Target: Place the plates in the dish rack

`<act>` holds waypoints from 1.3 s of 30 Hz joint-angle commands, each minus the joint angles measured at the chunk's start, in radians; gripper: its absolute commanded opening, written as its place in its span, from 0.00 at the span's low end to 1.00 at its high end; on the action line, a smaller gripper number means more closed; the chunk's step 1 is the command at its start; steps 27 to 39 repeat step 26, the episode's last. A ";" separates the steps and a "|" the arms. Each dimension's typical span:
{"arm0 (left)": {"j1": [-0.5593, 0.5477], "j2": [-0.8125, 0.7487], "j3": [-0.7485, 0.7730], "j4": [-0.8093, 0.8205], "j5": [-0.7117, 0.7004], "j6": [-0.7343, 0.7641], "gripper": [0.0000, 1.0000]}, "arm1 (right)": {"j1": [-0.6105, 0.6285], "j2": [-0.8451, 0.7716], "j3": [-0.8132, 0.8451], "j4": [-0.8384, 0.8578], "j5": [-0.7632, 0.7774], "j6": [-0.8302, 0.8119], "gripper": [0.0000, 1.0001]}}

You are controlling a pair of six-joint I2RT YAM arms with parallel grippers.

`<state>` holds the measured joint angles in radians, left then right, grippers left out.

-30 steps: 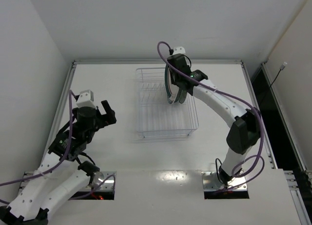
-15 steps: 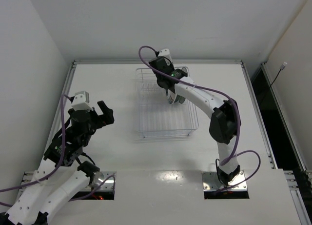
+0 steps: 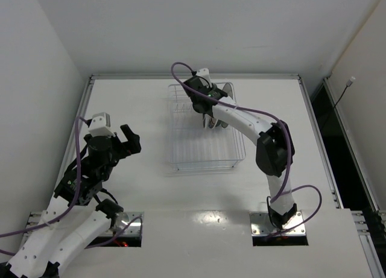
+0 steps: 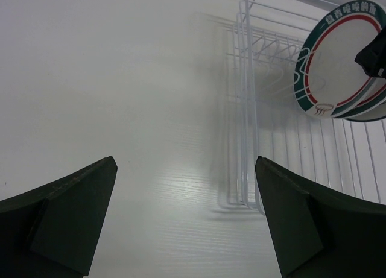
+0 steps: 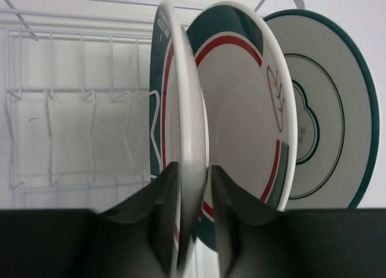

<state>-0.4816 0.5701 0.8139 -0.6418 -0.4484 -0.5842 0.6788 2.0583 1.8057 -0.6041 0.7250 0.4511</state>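
Gently: your right gripper (image 5: 193,230) is letting go of a green-rimmed plate (image 5: 184,109) upright in the dish rack (image 3: 199,151), beside the next plate (image 5: 241,109). If it's unseated, which I can't tell, releasing could topple it. Your left gripper (image 4: 186,169) hangs spread.

A robotics lab test cell: left arm (image 3: 90,169) and right arm (image 3: 271,151) bolted to a white surface (image 3: 151,187), plain walls (image 3: 42,61) around.

A white table (image 3: 139,103) (metal rail (image 3: 193,76) round its edge) stands between plain white walls (image 3: 199,31); a dark gap (image 3: 347,148) at three o'clock.
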 commanded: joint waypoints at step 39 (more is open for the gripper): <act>0.011 0.065 0.001 -0.008 -0.084 -0.014 0.99 | 0.021 -0.967 -0.684 -0.272 -0.256 0.096 0.93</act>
